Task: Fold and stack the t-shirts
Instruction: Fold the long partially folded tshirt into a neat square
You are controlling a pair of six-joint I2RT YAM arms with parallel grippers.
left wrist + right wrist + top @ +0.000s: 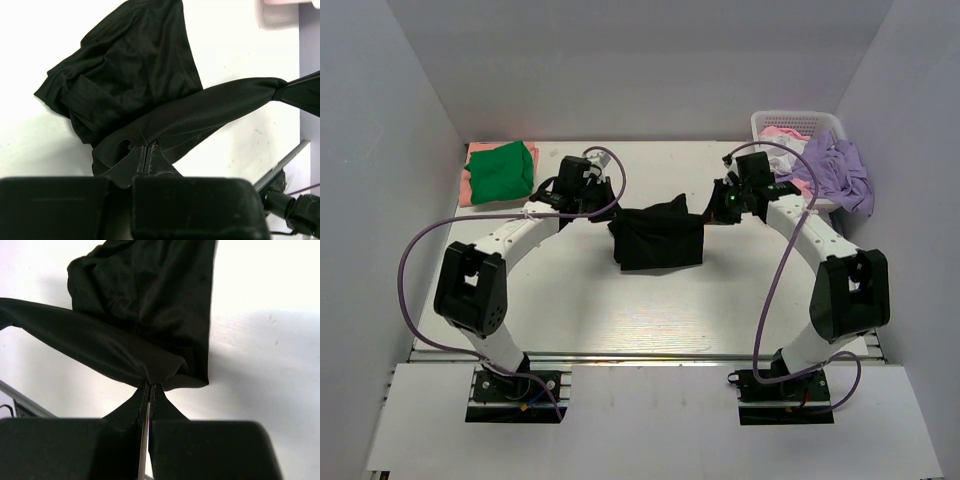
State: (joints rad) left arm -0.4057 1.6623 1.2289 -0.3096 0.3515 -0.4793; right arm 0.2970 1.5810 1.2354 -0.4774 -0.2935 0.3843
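A black t-shirt [658, 238] lies bunched at the table's middle, its near edge lifted and stretched between my two grippers. My left gripper [606, 208] is shut on the shirt's left end, seen in the left wrist view [146, 145]. My right gripper [713, 208] is shut on the right end, seen in the right wrist view [150, 385]. The rest of the black shirt [125, 75] hangs down to the table in folds [145, 295]. A folded green t-shirt [501, 170] lies on a salmon-pink one [468, 186] at the far left.
A white lattice basket [798, 126] stands at the far right corner, with a lavender shirt [837, 172] draped over its front and pink and white cloth [782, 134] inside. Grey walls close in the table on three sides.
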